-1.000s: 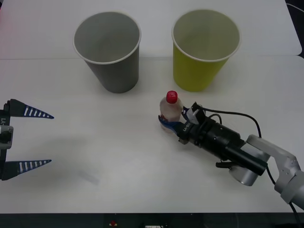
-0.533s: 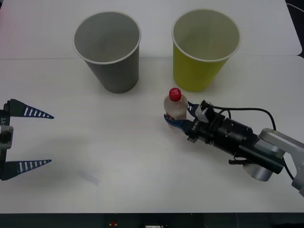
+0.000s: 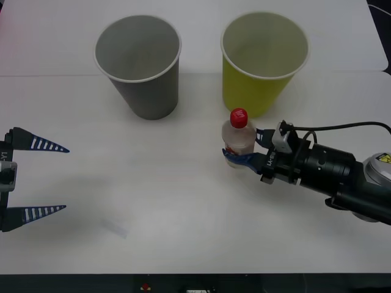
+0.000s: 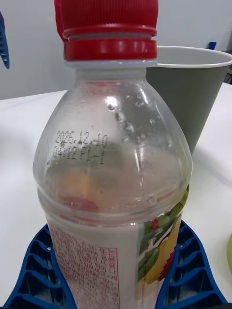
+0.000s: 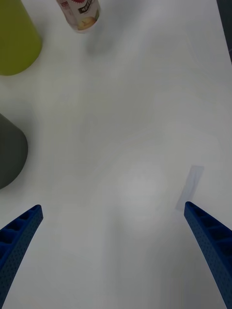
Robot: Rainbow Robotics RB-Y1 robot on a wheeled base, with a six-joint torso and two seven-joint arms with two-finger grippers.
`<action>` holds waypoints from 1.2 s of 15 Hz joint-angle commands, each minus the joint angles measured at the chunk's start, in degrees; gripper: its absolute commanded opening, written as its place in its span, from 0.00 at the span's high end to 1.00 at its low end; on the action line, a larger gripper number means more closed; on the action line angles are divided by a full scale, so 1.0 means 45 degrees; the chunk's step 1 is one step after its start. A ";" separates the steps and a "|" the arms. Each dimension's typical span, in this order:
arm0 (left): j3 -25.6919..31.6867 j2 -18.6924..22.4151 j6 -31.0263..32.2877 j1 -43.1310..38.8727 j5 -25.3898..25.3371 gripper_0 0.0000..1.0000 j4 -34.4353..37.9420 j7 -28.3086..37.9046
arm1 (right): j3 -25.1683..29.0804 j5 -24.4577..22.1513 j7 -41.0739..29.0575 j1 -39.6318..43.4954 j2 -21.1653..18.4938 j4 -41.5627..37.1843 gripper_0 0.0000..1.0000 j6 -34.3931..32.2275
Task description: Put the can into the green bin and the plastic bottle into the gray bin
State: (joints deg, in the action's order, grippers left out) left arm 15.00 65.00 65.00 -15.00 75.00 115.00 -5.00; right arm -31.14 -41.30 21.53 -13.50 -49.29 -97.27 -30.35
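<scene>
Clear plastic, red-capped and upright, the plastic bottle (image 3: pixel 238 135) stood clamped in the right pincer (image 3: pixel 243 154) just before the green bin (image 3: pixel 263 63), with the gray bin (image 3: pixel 139 65) well off toward the robot's left, where the left pincer (image 3: pixel 35 179) waited agape.

A white table (image 3: pixel 183 232) spans the scene, its surface matte and plain. A faint seam (image 3: pixel 73 75) runs across it toward the far side. Nearer the front, on the left half, a small pale rectangular mark (image 5: pixel 191 186) lies flat on the tabletop, slightly slanted.
</scene>
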 commanded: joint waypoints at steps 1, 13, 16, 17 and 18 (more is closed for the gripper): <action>0.0000 0.0000 0.0000 0.0000 0.0000 0.00 0.0000 0.0000 | 0.1373 -0.2599 -0.3026 0.0636 -0.0063 -0.1021 1.00 -0.0736; 0.0000 0.0000 0.0000 0.0000 0.0000 0.00 0.0000 0.0000 | 0.5396 -1.0020 -1.6015 0.0129 0.0133 -0.5532 1.00 -0.4135; 0.0000 0.0000 0.0000 0.0000 0.0000 0.00 0.0000 0.0000 | 0.5513 -1.0821 -1.7909 -0.1063 0.0133 -0.5611 1.00 -0.5111; 0.0000 0.0000 0.0000 0.0000 0.0000 0.00 0.0000 0.0000 | 0.5494 -1.0977 -1.8495 -0.1434 0.0133 -0.5611 1.00 -0.5209; 0.0000 0.0000 0.0000 0.0000 0.0000 0.00 0.0000 0.0000 | 0.5357 -1.1192 -1.9101 -0.1864 0.0133 -0.5611 1.00 -0.5209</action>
State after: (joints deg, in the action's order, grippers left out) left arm 15.00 65.00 65.00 -15.00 75.00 115.00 -5.00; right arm -6.63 -90.98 -62.43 -20.52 -48.70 -122.52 -53.74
